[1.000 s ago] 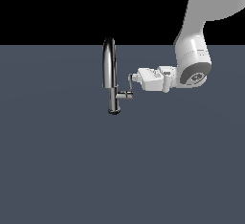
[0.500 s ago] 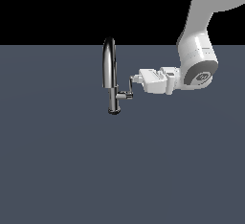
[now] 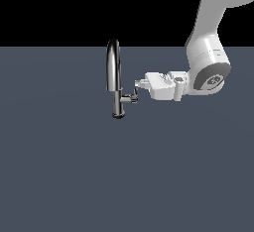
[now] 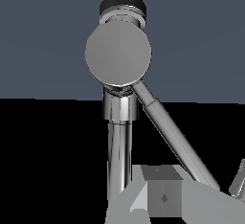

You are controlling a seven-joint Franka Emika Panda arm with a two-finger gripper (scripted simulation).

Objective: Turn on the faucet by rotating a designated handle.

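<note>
The chrome faucet (image 3: 116, 85) stands upright with its arched spout (image 3: 113, 52) over a dark round base (image 3: 117, 115). The handle (image 3: 135, 93), a thin lever on a short side stem, sticks out toward the exterior view's right. My gripper (image 3: 140, 83) reaches in horizontally from that side, its tips at the lever's end. In the wrist view the round stem cap (image 4: 118, 51) faces the camera and the handle (image 4: 172, 137) runs diagonally down beside my fingers (image 4: 162, 196). The gripper (image 4: 201, 194) stands closed beside the lever's tip.
A flat dark grey-blue surface (image 3: 74, 176) spreads around the faucet. My white arm (image 3: 211, 72) comes down from the upper part of the exterior view's right.
The arm's wrist has drifted slightly toward the exterior view's right and the hand sits a touch lower at the lever. The faucet body has not moved.
</note>
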